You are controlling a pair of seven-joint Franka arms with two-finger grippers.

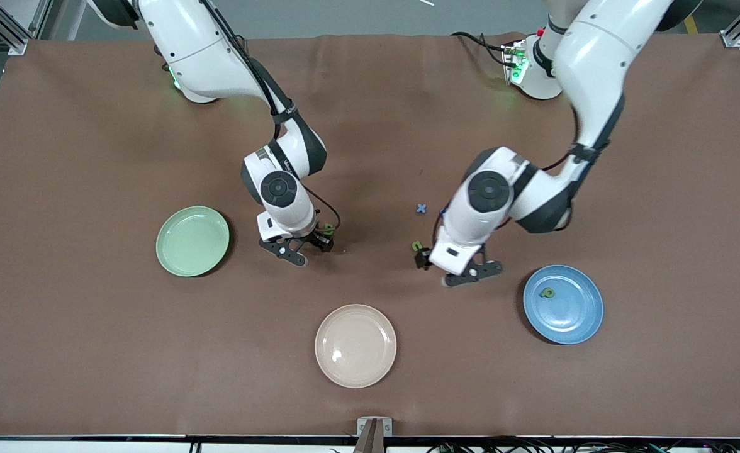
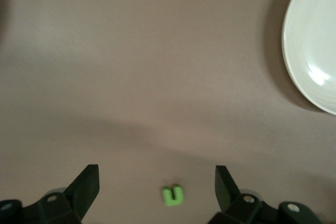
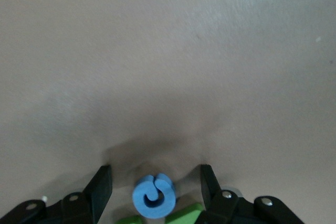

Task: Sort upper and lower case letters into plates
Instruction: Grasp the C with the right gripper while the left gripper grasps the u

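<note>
My right gripper [image 1: 301, 247] [image 3: 155, 167] is open, low over the table beside the pale green plate [image 1: 192, 241]. A blue G [image 3: 154, 196] lies between its fingers, with two green letters [image 3: 185, 214] touching it; one green letter [image 1: 328, 229] shows in the front view. My left gripper [image 1: 457, 265] [image 2: 156, 169] is open, over the table beside the blue plate [image 1: 581, 314]. A small green letter [image 2: 173, 194] [image 1: 418, 246] lies below its fingers. The blue plate holds one small green letter [image 1: 547, 292]. A blue x [image 1: 421, 208] lies farther from the front camera than the left gripper.
A cream-beige plate [image 1: 355, 345] [image 2: 315, 40] stands near the table's front edge, between the two other plates. The pale green plate holds nothing. The brown table cover [image 1: 93, 346] is bare around the plates.
</note>
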